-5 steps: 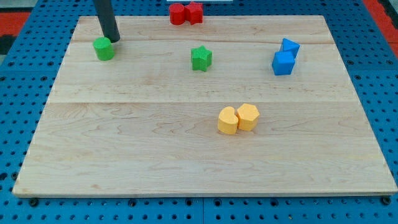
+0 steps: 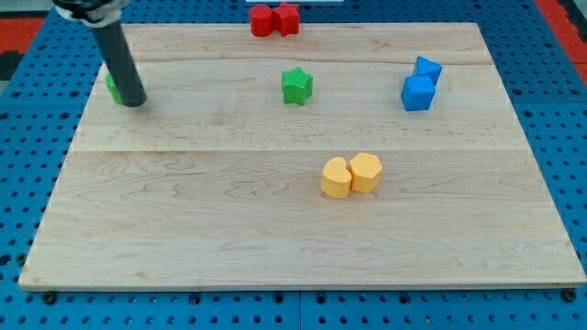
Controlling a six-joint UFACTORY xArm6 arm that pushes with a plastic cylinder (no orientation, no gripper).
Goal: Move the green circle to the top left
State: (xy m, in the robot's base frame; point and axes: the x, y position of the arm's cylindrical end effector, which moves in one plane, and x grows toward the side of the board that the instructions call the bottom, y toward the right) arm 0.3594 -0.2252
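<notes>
The green circle (image 2: 112, 88) lies near the board's left edge in the upper part of the view. Most of it is hidden behind my rod; only a green sliver shows at the rod's left side. My tip (image 2: 135, 100) rests on the board just right of and slightly below that sliver, touching or nearly touching it. The rod leans up toward the view's top left.
A green star (image 2: 296, 86) lies at upper centre. Two red blocks (image 2: 274, 19) sit together at the top edge. Two blue blocks (image 2: 420, 84) sit together at upper right. Two yellow blocks (image 2: 351, 175) sit together at centre. The wooden board (image 2: 183, 229) lies on a blue pegboard.
The rod has swung from the circle's upper right to lower right. The green circle has slid left and slightly down, toward the board's left edge, and is now mostly hidden.
</notes>
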